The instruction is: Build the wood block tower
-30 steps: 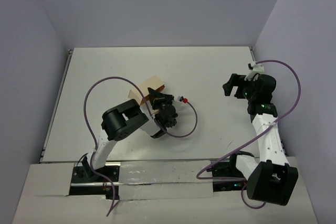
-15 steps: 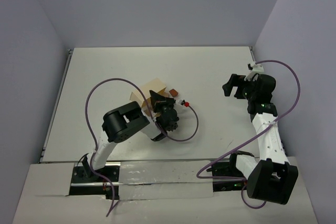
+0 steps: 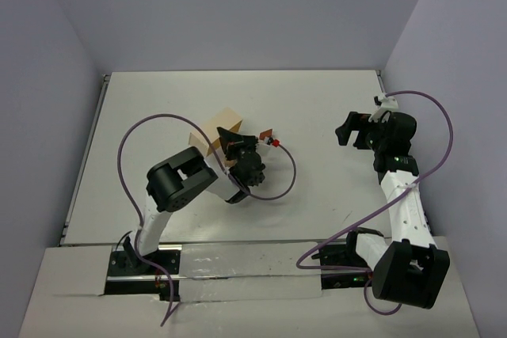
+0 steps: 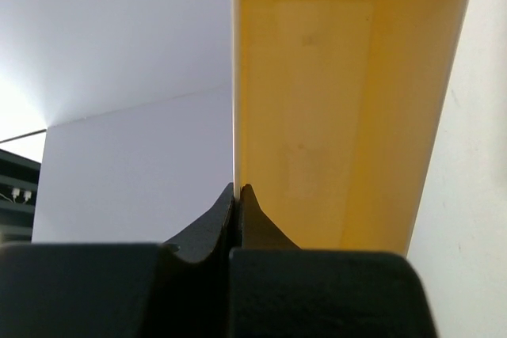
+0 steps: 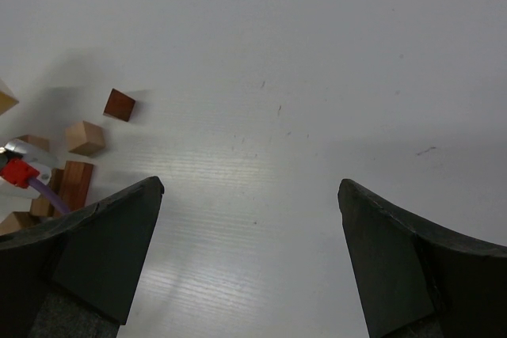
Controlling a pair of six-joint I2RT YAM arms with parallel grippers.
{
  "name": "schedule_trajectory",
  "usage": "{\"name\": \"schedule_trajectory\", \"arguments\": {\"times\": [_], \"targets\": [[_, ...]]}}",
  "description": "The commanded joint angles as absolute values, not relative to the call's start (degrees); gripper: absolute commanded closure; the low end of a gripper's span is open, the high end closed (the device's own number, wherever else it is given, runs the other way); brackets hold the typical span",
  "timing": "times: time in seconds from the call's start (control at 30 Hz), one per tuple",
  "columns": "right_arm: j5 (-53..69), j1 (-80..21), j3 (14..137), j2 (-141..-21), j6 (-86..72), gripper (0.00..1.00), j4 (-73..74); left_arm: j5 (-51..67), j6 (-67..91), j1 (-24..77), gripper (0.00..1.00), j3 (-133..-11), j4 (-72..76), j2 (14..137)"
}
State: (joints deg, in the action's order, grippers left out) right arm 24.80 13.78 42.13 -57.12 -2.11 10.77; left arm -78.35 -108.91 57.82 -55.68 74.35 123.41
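My left gripper is shut on the thin side wall of a pale wooden box, whose open, empty inside faces the left wrist camera. From above, the box is held tilted over the table's middle by the left gripper. Several wood blocks lie loose on the table: a reddish cube, a tan cube and a brown brick. One block shows beside the box from above. My right gripper hangs open over bare table, right of the blocks. The tower is out of view.
A purple cable with a red connector loops past the blocks. The right gripper sits near the right wall. White walls close the table on three sides.
The left arm has barely moved the box. Blocks now lie on the table beside it. The right arm has stayed still.
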Motion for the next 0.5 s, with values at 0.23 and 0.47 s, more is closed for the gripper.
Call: {"name": "schedule_trajectory", "arguments": {"times": [0.23, 0.47], "targets": [[26.1, 14.2, 43.9, -57.1, -2.5, 0.00, 10.2, -82.1, -93.1, 54.7, 1.00, -51.4, 88.9, 107.8], [26.5, 14.2, 43.9, -57.5, -2.5, 0.00, 10.5, -64.0, -4.2, 51.9, 1.00, -69.4, -25.5, 99.9]]}}
